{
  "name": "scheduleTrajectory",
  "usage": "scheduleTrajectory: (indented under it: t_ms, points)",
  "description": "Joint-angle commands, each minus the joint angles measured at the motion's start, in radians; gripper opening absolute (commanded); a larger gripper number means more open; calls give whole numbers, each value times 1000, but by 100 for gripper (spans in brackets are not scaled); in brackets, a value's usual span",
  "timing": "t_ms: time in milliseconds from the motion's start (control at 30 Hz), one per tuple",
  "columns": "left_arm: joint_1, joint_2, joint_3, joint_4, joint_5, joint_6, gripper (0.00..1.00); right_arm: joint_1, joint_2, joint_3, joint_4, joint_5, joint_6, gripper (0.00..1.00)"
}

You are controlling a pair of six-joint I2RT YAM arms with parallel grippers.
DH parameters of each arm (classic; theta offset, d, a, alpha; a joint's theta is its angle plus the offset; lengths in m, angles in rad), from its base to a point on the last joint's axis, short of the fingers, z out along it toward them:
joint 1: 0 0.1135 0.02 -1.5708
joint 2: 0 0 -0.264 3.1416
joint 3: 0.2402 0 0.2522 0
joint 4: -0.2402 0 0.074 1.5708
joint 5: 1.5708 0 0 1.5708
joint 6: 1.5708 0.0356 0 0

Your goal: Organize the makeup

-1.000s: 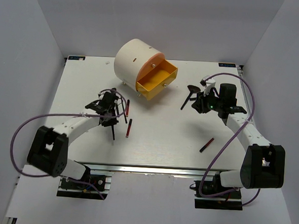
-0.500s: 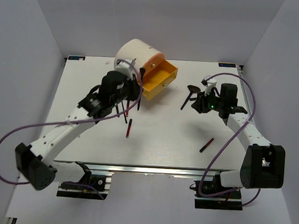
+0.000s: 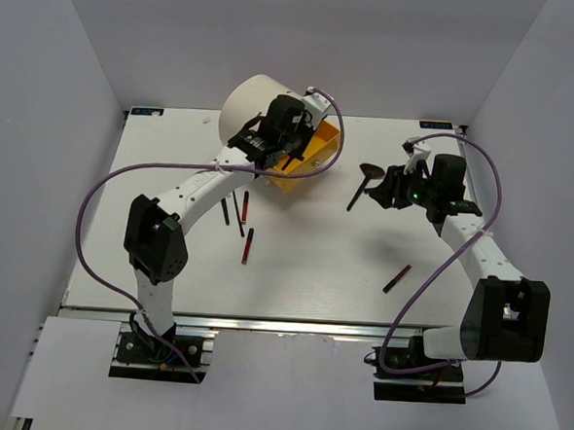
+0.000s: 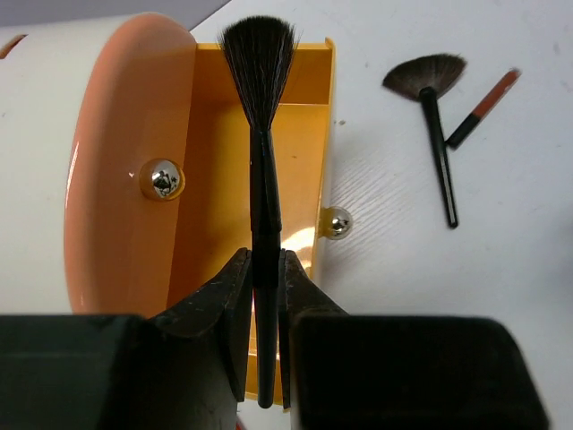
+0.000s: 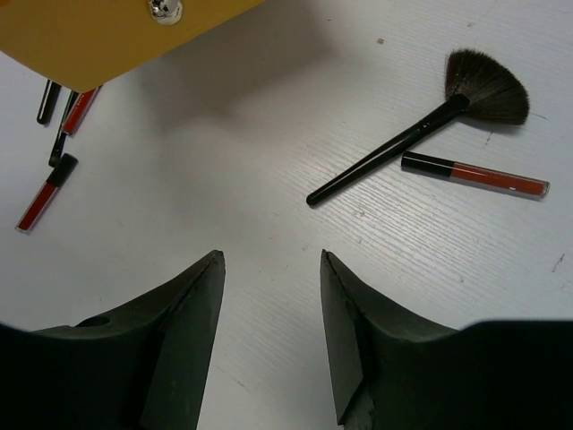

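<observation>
left claw is pinching the thin black soft-bristled brush by its handle, bristles leading over the open orange-yellow drawer so it can drop in lengthwise, while my right claw is hovering parted and empty.

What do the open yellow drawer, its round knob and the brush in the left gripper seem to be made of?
Drawer: probably plastic, orange-yellow, smooth with a soft gloss.
Knob: looks like polished metal or chromed plastic; it mirrors the light.
Brush: glossy black handle, likely plastic or lacquered wood; soft dark hair, fanned at the tip.
</observation>
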Motion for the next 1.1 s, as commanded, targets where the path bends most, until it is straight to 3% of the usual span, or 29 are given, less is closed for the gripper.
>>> scheduleTrajectory:
  t_ms: [0, 67, 300, 333, 467, 567, 667, 767, 900, 967, 1067]
  points:
    - [-1, -24, 23, 42, -21, 152, 0, -3, 12, 44, 36, -27, 35, 53]
    - [-1, -9, 35, 42, -31, 166, 3, -3, 27, 49, 31, -35, 35, 54]
    - [-1, 10, -3, 62, -33, 150, 36, -2, 122, 86, 48, -6, 182, 59]
    - [-1, 9, -3, 65, -34, 145, 45, 3, 136, 96, 48, 14, 208, 60]
    - [-1, 8, 5, 68, -53, 140, 61, 10, 226, 162, 42, 178, 362, 60]
    - [-1, 8, 14, 70, -61, 133, 66, 27, 291, 245, -10, 264, 432, 59]
    - [-1, 5, 52, 54, -70, 105, 66, 58, 365, 336, -76, 341, 459, 59]
    - [-2, -27, 95, 31, -73, 45, 60, 95, 437, 414, -130, 385, 460, 57]
    - [-1, -156, 27, 28, -96, -68, 37, 156, 477, 435, -147, 435, 459, 43]
    - [-1, -232, -94, 37, -120, -152, 36, 168, 491, 434, -157, 462, 468, 40]
    - [8, -404, -252, 65, -166, -272, 51, 179, 500, 422, -156, 494, 505, 40]
